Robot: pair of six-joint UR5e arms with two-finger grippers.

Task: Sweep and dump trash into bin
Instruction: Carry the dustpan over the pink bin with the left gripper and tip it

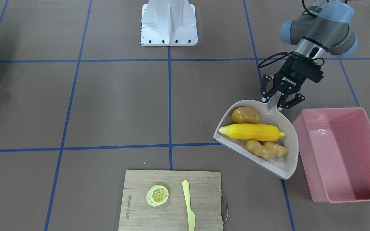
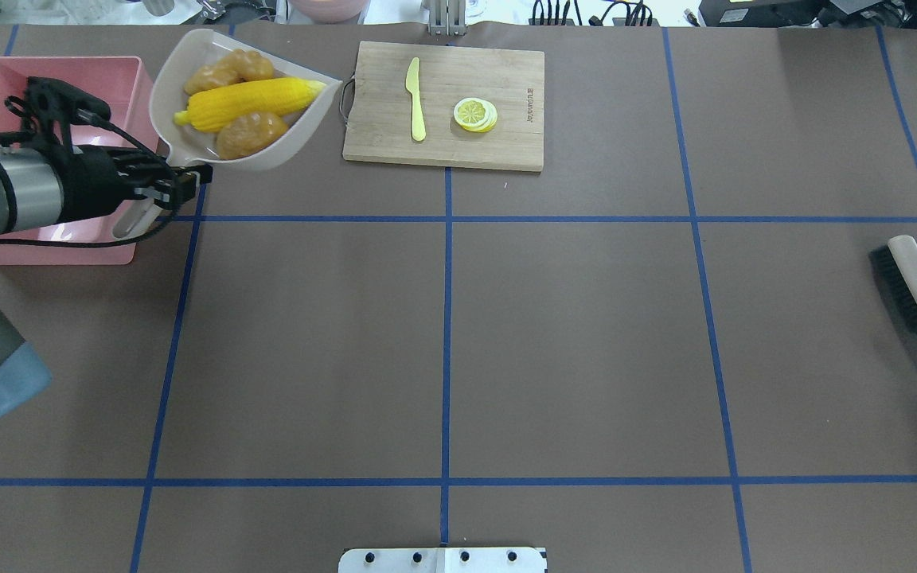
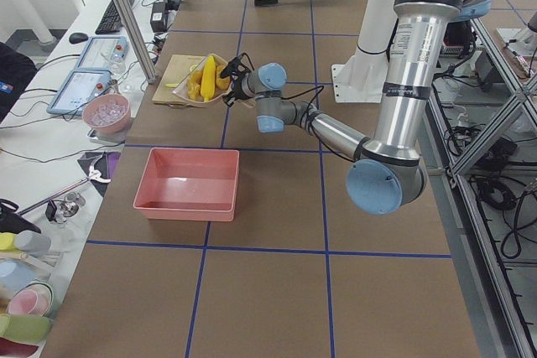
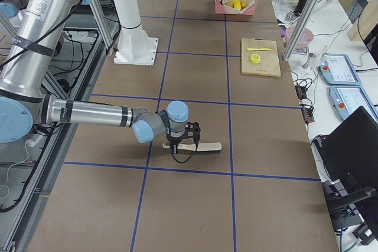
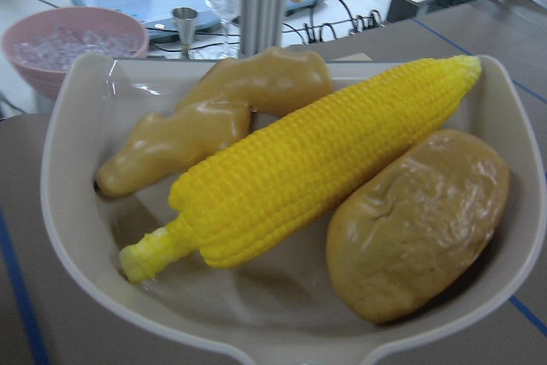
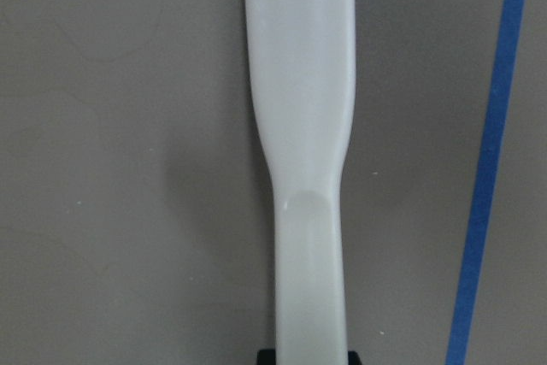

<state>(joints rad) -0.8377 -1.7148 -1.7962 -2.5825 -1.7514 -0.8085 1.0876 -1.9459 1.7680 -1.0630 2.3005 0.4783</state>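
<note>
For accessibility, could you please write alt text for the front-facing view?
The left gripper holds a dustpan carrying a corn cob, potato and ginger root beside a pink bin. A cutting board bears a lemon slice and yellow knife.

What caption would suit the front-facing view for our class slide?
The left hand holds a dustpan carrying corn, potato and ginger next to the pink bin.
</note>
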